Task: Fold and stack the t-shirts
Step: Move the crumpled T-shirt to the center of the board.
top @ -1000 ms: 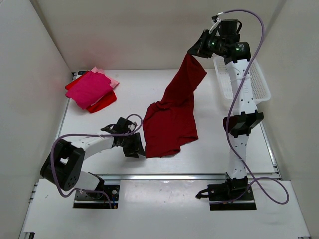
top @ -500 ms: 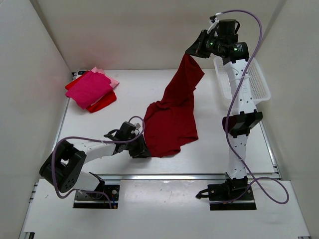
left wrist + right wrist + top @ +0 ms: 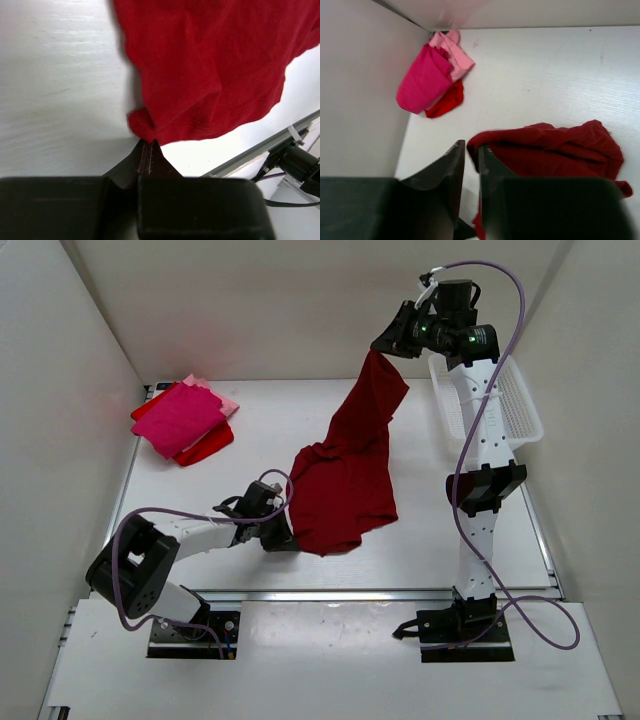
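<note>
While hanging, dark red shirt [image 3: 345, 475]: strung from high right down to bench [image 3: 270, 410].
Right gripper [image 3: 380, 345]: clenched on its top end.
Left gripper [image 3: 290, 538]: pinching its lower hem corner.
Stack [image 3: 183, 420]: far left corner, magenta uppermost.

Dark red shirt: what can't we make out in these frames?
- Top view: which part of the dark red shirt the right gripper pinches; the cloth is bunched there.
- Left wrist view: the shirt's upper part, cut off by the frame edge; the left gripper pinches its edge.
- Top view: pink shirt and bright red shirt, mostly under the magenta shirt.
</note>
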Tool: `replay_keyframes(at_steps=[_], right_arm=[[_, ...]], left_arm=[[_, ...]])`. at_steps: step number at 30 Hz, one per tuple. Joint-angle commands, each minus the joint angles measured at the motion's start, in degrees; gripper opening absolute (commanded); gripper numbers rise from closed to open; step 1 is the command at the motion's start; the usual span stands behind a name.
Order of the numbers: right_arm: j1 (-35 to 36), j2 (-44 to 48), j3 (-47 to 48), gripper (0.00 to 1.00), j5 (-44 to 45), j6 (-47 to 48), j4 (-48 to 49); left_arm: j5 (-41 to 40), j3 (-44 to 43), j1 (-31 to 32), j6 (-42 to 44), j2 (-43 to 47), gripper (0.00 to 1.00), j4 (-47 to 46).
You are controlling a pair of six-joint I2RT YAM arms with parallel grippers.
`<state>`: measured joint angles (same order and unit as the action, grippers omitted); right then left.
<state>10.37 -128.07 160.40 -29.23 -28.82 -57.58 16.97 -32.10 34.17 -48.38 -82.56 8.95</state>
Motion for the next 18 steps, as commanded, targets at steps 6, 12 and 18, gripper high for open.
replay_keyframes(at_steps=[6,12,18], right_arm=[[-1.66,2.2,-0.68,0.69,8.05,7.37,-16.4],[3.16,4.4,-1.14,0.49,14.44,7.11,-19.48],[10.27,21.26,-20.27,0.28,26.92,5.54,-19.41]], left_arm=[[1.58,-10.41,-6.57,0.56,10.83,0.0,11.93],[2.63,-29.38,-12.9,-0.22,10.33,0.0,18.91],[4.29,-44.78,-16.33,-0.31,3.03,0.0,18.91]])
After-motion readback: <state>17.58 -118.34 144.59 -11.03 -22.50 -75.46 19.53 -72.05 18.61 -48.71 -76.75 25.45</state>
